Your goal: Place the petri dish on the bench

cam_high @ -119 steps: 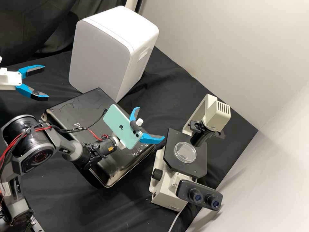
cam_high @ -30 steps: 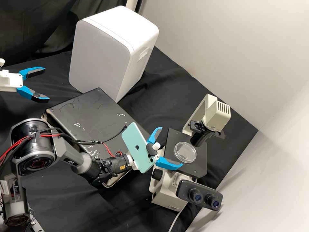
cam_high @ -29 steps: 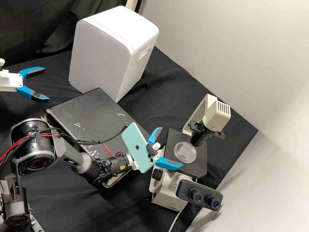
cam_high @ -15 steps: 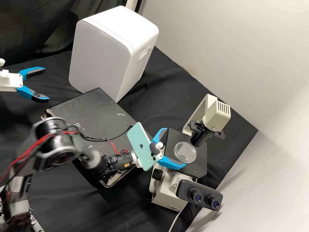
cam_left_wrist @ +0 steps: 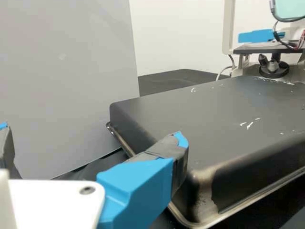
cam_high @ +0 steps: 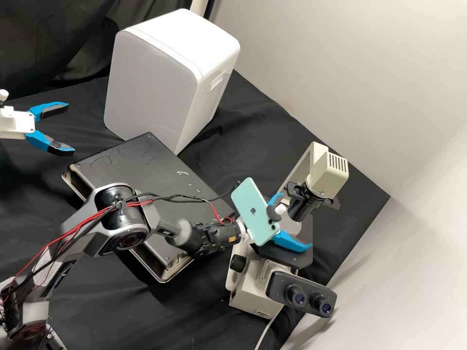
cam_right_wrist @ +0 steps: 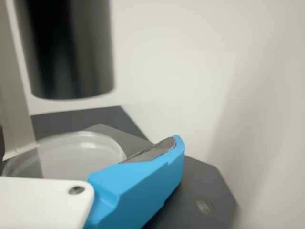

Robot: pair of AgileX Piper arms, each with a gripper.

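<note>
The clear petri dish [cam_right_wrist: 71,152] lies flat on the black stage [cam_right_wrist: 200,195] of the microscope [cam_high: 272,287], under its dark lens barrel [cam_right_wrist: 66,47]. My right gripper [cam_high: 287,221] is open over the stage, one blue finger on each side of the dish. The near finger [cam_right_wrist: 143,176] runs along the dish's rim, and I cannot tell whether it touches. In the high view the gripper and its mint-green camera mount [cam_high: 254,211] hide most of the dish. My left gripper [cam_high: 65,126] hangs open and holds nothing at the bench's far left, its finger [cam_left_wrist: 157,162] near the tray's corner.
An upturned black metal tray [cam_high: 136,170] lies mid-bench under the right arm. A tall white box [cam_high: 170,73] stands behind it. The microscope's eyepieces [cam_high: 306,296] point toward the front, and a white wall rises close on the right. Bare black cloth [cam_high: 253,131] shows behind the microscope.
The right arm has stretched rightward from over the tray to the microscope stage, bringing its open fingers around the dish. The left gripper has barely shifted.
</note>
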